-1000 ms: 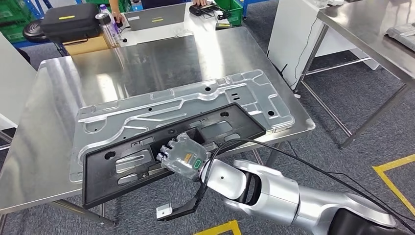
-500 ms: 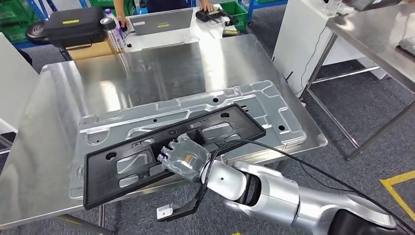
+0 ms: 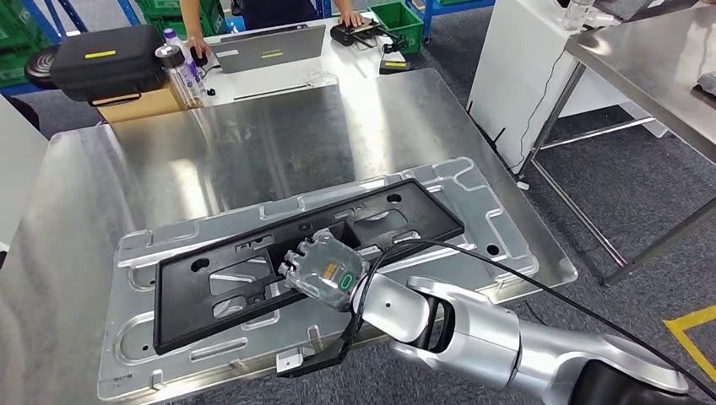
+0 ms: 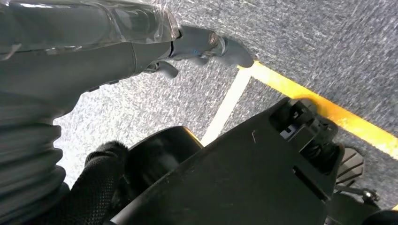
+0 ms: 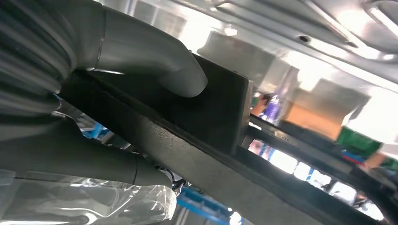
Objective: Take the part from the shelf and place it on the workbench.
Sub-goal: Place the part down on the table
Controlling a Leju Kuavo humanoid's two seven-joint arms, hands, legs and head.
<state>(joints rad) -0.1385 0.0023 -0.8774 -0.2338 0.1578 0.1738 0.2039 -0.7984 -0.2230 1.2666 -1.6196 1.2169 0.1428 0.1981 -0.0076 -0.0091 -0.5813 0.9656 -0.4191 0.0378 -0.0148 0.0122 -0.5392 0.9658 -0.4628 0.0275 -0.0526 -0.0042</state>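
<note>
A long black plastic frame part [image 3: 181, 295] is held up over a large silver stamped metal plate [image 3: 473, 219] on the steel workbench [image 3: 253, 143]. My right hand [image 3: 325, 272] grips the frame at the middle of its near edge. In the right wrist view its thumb [image 5: 155, 56] presses on the black part [image 5: 211, 108], with fingers under it. My left hand [image 4: 141, 42] hangs over the grey carpet with its fingers spread and nothing in them.
At the workbench's far end stand a laptop [image 3: 270, 46], a black case [image 3: 105, 55], bottles [image 3: 173, 63] and a cardboard box [image 3: 139, 105]; a person [image 3: 262, 8] stands behind them. Another steel table [image 3: 659, 59] stands at the right. Yellow tape [image 3: 692, 325] marks the floor.
The whole picture has shifted: the camera has come nearer the workbench. The black part in my right hand now sits farther in over the silver plate.
</note>
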